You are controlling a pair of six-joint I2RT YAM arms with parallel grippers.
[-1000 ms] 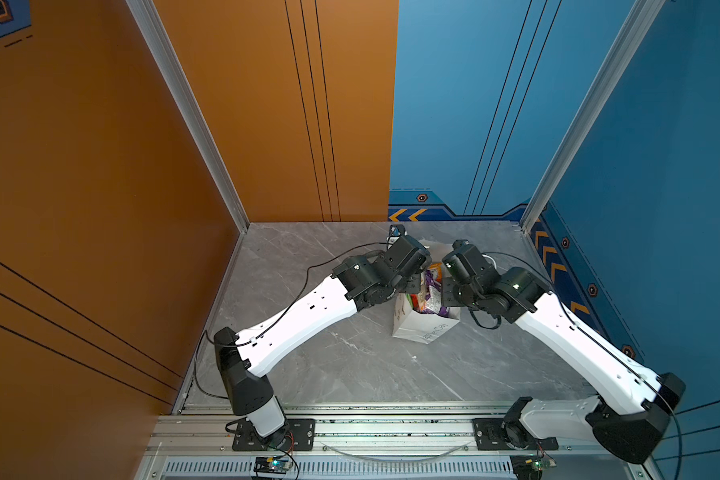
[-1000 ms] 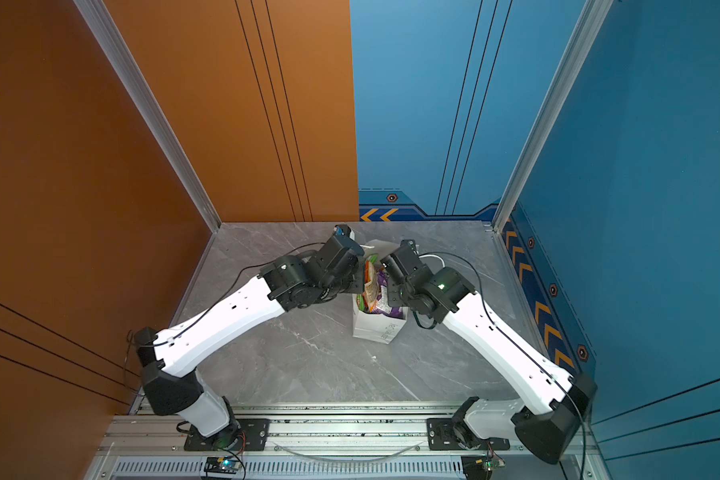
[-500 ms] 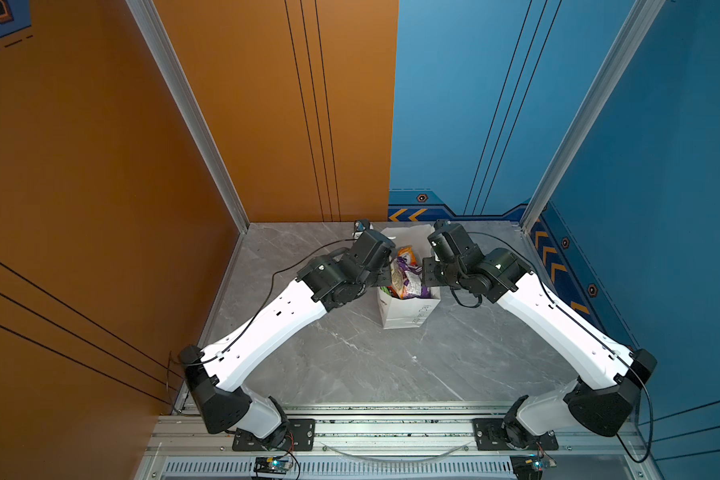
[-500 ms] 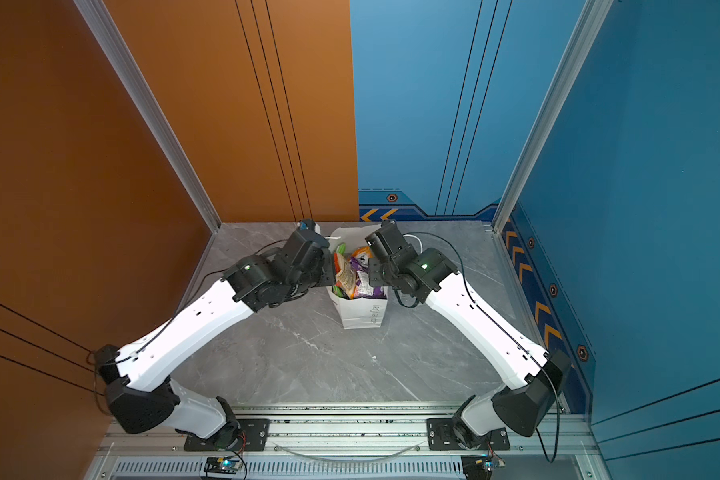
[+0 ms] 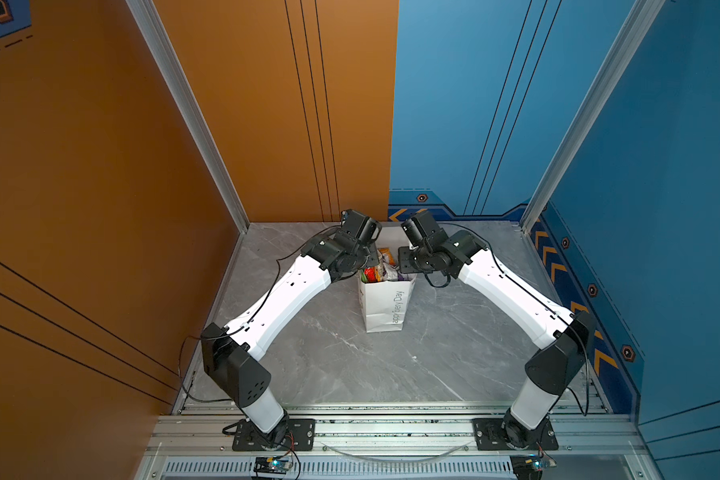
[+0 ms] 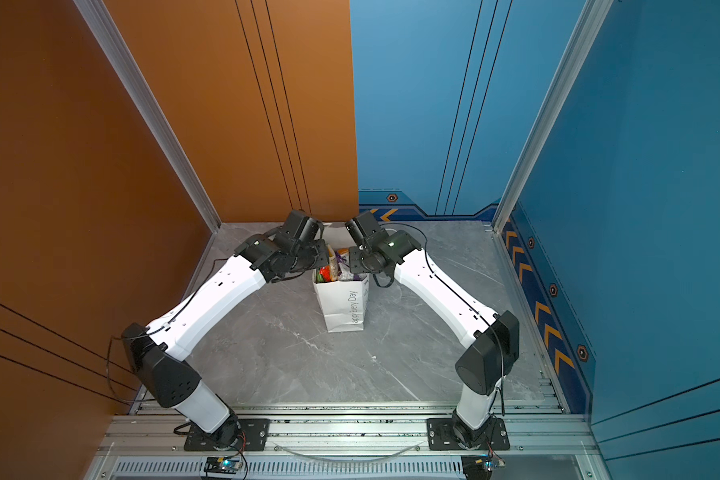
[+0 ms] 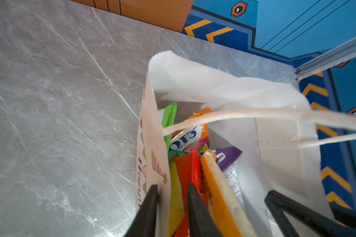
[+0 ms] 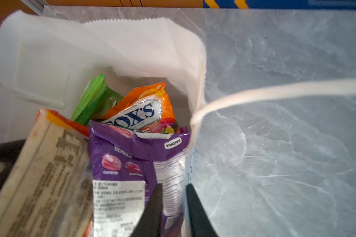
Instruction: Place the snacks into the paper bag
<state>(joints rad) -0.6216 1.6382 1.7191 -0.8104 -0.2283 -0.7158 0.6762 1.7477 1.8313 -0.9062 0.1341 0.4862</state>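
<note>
Left gripper and right gripper straddle flimsy bag walls, slightly parted, seemingly unclamped; pinch rims gently.

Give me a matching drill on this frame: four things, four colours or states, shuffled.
Things:
1. paper bag
2. FOX'S candy bag
3. berries packet
4. left gripper

Colours or states:
A. purple
B. orange
C. white, standing upright
D. jaws apart, one on each side of the bag's wall

Pairs: 1-C, 2-B, 3-A, 4-D
</note>
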